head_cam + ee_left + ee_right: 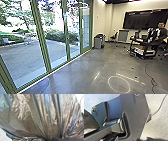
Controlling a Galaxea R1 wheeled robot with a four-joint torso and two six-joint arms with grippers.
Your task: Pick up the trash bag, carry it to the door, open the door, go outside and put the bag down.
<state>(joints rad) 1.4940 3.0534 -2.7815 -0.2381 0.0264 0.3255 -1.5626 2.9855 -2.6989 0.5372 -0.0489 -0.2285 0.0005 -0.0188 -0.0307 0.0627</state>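
The trash bag (37, 116), thin, shiny and see-through brown-grey, spreads across the left wrist view. Its folds gather tightly toward one point beside a dark blurred shape, where my left gripper (53, 139) is shut on the bunched plastic. Part of the bag (89, 123) also shows at the edge of the right wrist view, beside the robot's own plate and bar. The green-framed glass doors (45, 37) run along the left of the head view, with pavement and bushes behind the glass.
A grey trash bin (99, 41) stands by the wall past the glass. Farther right, a person (161, 31) is behind a dark cart (143, 47). A cable (150, 77) lies on the floor at the right, and a large dark screen (145, 19) hangs on the wall.
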